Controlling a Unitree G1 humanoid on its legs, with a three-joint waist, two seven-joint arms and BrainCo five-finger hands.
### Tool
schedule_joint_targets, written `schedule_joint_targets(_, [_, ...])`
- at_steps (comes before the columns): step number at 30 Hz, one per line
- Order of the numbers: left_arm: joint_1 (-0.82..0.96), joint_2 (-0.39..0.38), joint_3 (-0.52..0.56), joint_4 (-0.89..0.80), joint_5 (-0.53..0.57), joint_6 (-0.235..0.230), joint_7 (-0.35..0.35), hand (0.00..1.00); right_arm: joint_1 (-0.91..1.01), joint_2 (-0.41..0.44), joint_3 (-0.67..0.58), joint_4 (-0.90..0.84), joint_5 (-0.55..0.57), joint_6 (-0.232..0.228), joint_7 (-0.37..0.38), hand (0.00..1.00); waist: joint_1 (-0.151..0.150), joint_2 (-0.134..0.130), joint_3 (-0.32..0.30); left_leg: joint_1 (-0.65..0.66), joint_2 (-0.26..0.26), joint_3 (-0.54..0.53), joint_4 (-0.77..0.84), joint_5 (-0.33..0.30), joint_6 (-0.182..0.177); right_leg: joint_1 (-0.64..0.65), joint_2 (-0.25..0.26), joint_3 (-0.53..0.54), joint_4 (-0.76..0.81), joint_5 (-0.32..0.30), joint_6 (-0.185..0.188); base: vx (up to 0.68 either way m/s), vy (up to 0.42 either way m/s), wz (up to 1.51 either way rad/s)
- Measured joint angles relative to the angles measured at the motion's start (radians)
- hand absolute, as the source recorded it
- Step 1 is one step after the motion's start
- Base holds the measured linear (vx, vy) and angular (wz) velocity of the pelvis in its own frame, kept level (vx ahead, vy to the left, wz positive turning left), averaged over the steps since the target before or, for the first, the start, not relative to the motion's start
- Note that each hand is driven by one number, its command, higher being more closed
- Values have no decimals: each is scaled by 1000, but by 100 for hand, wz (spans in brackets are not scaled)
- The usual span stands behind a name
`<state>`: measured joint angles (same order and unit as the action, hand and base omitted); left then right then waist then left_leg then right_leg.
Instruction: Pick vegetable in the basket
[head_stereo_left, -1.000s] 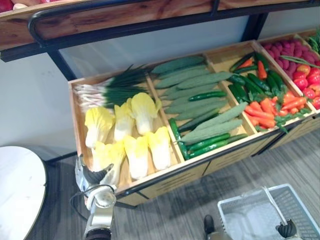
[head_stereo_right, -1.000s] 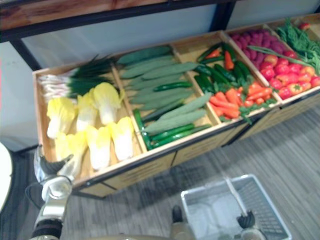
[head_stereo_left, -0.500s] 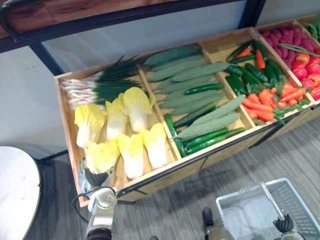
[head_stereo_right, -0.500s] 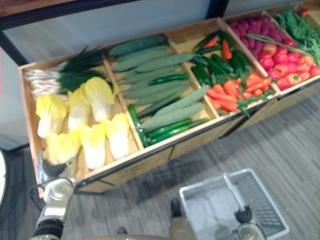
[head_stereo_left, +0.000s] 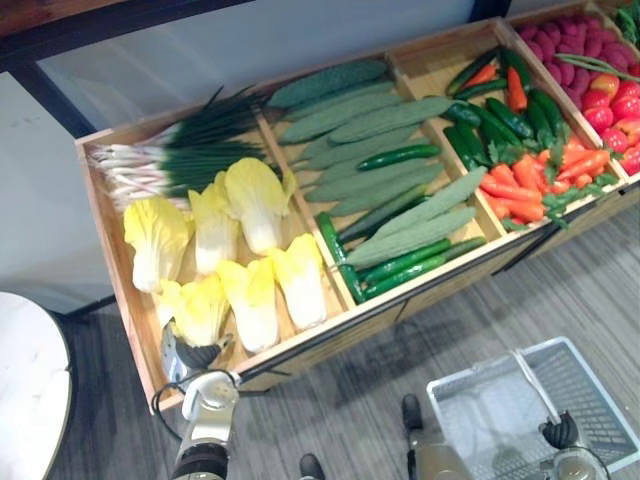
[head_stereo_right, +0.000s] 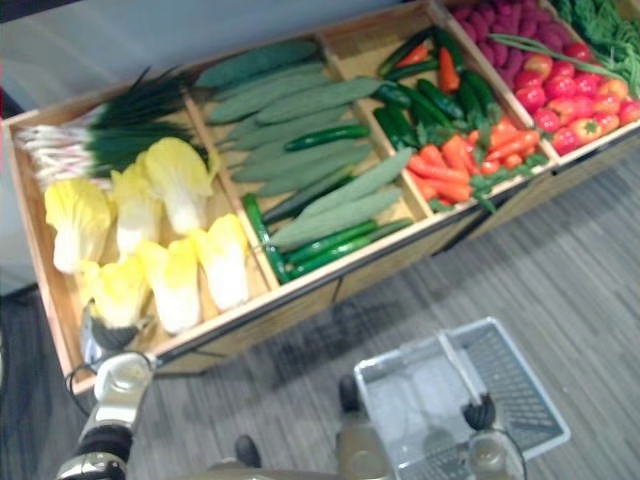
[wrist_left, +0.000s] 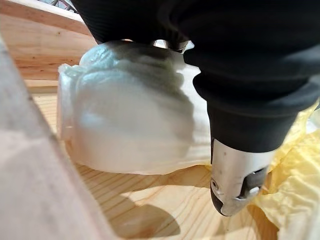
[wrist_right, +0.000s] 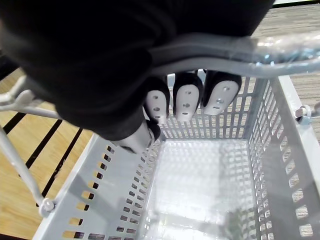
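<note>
Grocery shop, produce aisle. Slanted wooden display bin (head_stereo_left: 108, 235), partitioned, sorted by kind: spring onion (head_stereo_left: 170, 165), cabbage (head_stereo_left: 255, 200), cucumber (head_stereo_left: 385, 120), carrot (head_stereo_left: 515, 190), tomato (head_stereo_left: 610, 105). Grey perforated shopping basket (head_stereo_left: 590, 380).

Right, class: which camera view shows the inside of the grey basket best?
The right wrist view: it looks straight into the basket, showing its perforated walls and floor, with the right hand curled round the handle. Both eye views show it from above at the lower right, partly cut off.
</note>
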<state>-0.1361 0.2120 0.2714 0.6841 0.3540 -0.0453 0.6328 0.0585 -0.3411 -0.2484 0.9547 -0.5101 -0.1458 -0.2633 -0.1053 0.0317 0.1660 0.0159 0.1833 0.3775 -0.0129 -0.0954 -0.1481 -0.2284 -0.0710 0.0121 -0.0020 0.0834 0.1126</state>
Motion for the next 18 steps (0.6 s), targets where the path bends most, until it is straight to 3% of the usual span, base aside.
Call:
schedule_joint_targets(15, [-20, 30, -3, 101, 3, -2, 6, 0, -15, -17, 39, 2, 1, -12, -11, 100, -1, -3, 2, 9, -11, 26, -1, -1, 0, -10, -3, 30, 7, 3, 4, 4, -11, -4])
schedule_joint_targets(16, [-20, 30, -3, 108, 3, -3, 6, 100, -15, -17, 40, 2, 1, -12, -11, 100, -2, -4, 3, 9, -11, 26, -1, -2, 1, -10, -3, 31, 6, 3, 4, -17, -31, -3])
schedule_joint_targets(18, [-20, 32, -3, 117, 5, -8, 6, 100, -15, -18, 41, 2, 1, -12, -11, 100, -1, -4, 3, 10, -11, 27, -1, -2, 1, -10, -3, 33, 5, 3, 4, 0, -13, -2])
